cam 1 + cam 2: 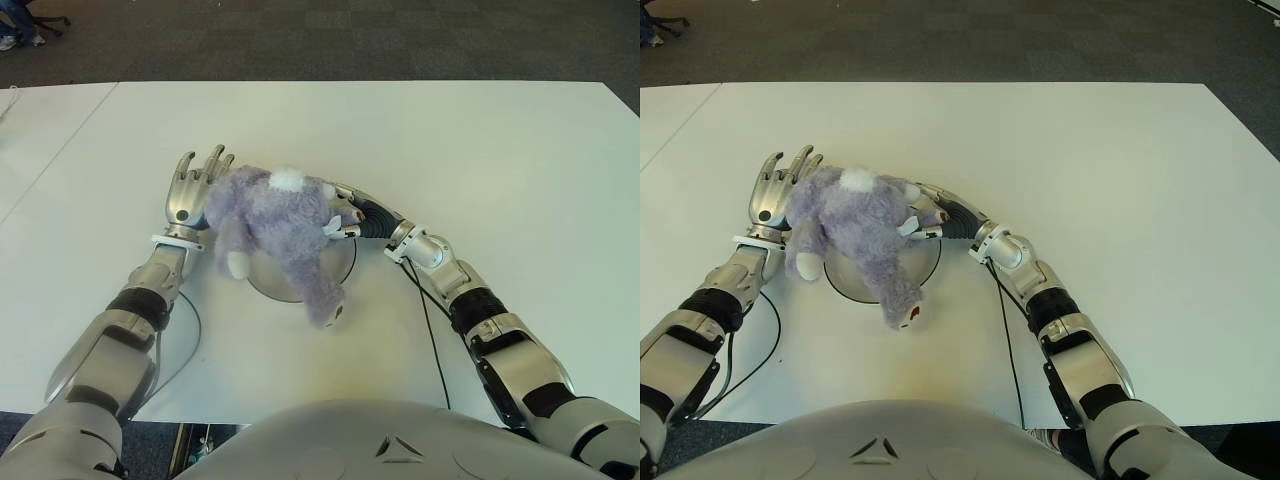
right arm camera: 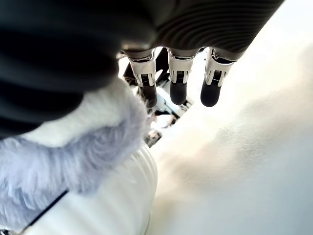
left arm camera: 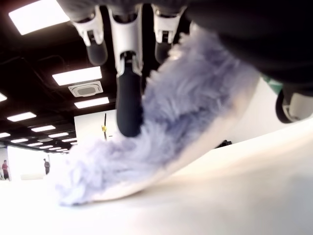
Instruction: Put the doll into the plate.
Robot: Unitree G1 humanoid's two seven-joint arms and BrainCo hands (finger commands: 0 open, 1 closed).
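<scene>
- The doll point(image 1: 275, 225) is seen lying across the plate point(image 1: 270, 282), belly down by the look of it. Only part of it is carried by the plate, though: a leg is draped off the near rim onto the white surface point(image 1: 480, 160), and a white-tipped paw hangs over the rim on the left hand's side.
- It's judged to be light, soft and floppy. The long fur should give plenty of grip, so slipping isn't much of a worry, and nothing about it looks fragile. Squashing it is probably harmless.
- The thick torso is reckoned to be the best spot to be grabbed or nudged; if it's taken by a limb or the head, the rest would likely just dangle and drag.
- The left hand point(image 1: 188, 190) is held flat against the doll's flank, fingers spread and straight, nothing gripped.
- The right hand point(image 1: 930, 212) is tucked against the doll's other side, fingers extended, not curled round anything. Fur is seen brushing the palm in its wrist view, but no real pinch is made.
- Count: one doll, one plate, two hands.
</scene>
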